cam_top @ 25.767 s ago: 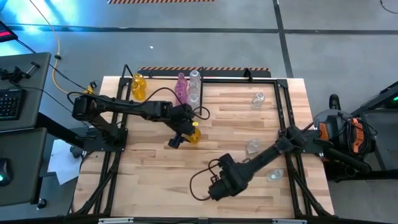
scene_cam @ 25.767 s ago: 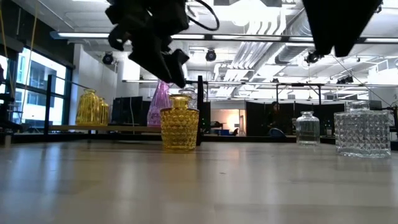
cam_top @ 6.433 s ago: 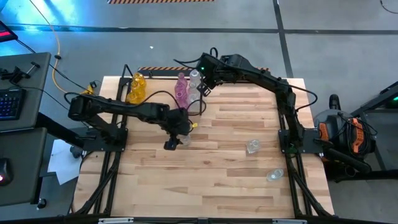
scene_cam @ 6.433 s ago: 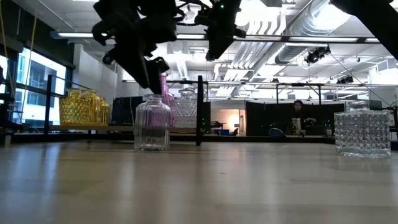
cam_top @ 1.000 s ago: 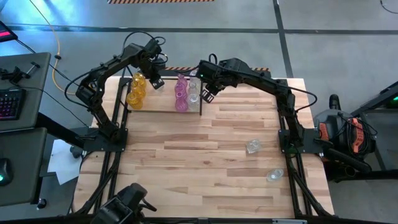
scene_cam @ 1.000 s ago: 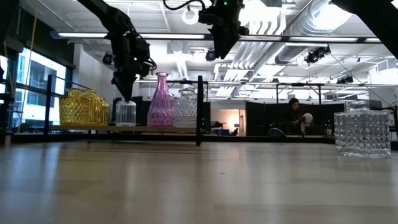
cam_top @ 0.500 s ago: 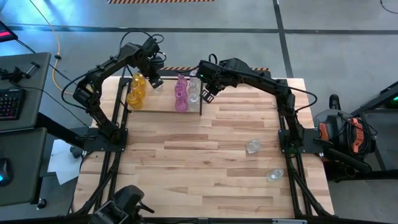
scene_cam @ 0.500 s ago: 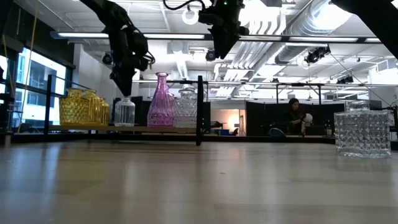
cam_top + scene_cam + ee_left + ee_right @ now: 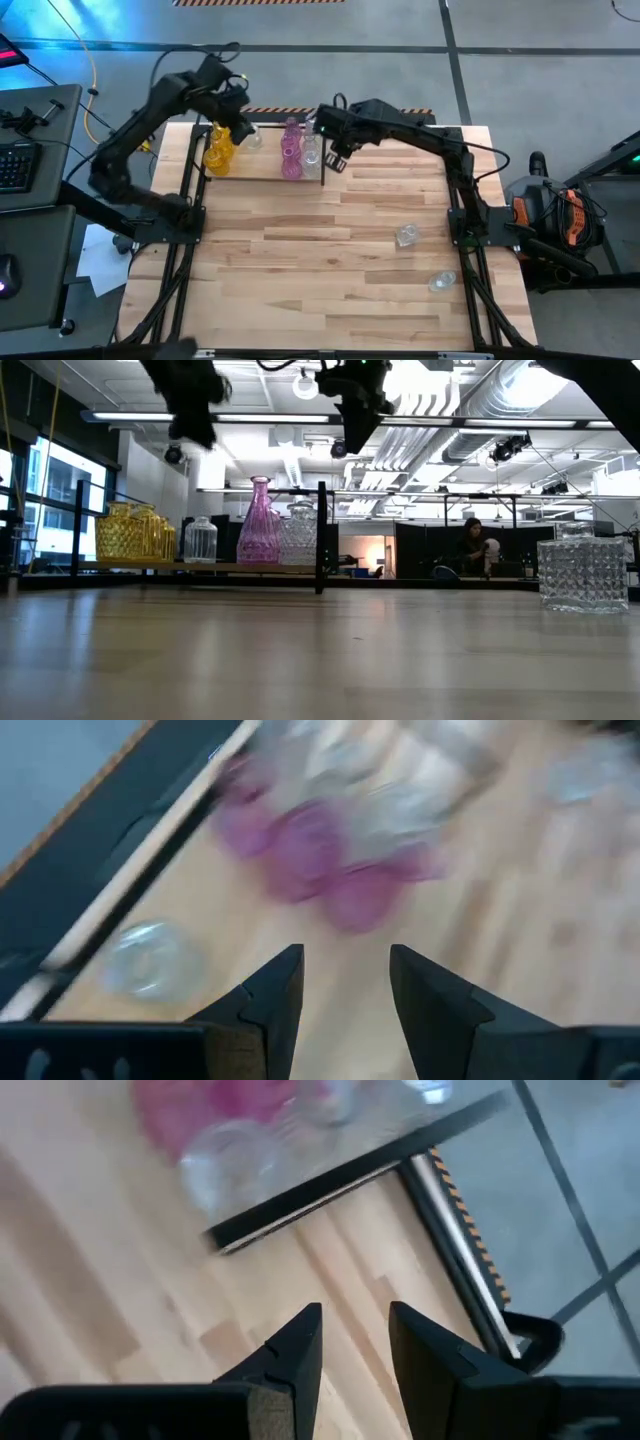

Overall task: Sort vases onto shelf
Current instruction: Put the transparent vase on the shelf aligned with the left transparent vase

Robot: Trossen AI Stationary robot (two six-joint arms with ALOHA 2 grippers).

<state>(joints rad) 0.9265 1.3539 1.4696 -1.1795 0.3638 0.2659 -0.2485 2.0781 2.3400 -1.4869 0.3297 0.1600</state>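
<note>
Nearest, the butcher-block desk (image 9: 330, 270) lies mostly bare, its pale planks running side to side. Toward four o'clock two clear vases stand loose on it: one (image 9: 440, 283) near the edge, another (image 9: 405, 235) a little farther in.

Beyond, at eleven o'clock, the shelf (image 9: 262, 178) carries the sorted vases: amber ones (image 9: 218, 145) at its outer end, a small clear vase (image 9: 200, 540) standing free next to them, then a tall pink vase (image 9: 259, 521) and a faceted clear one (image 9: 298, 534) by the black divider (image 9: 321, 537).

The left pincer (image 9: 222, 98) hangs above the shelf's amber end, fingers apart and empty. The right pincer (image 9: 332, 140) hovers beside the divider, fingers parted, holding nothing.

Farther off, grey floor surrounds the desk; the room shows ceiling ducts, a window, and a seated person (image 9: 474, 550).
</note>
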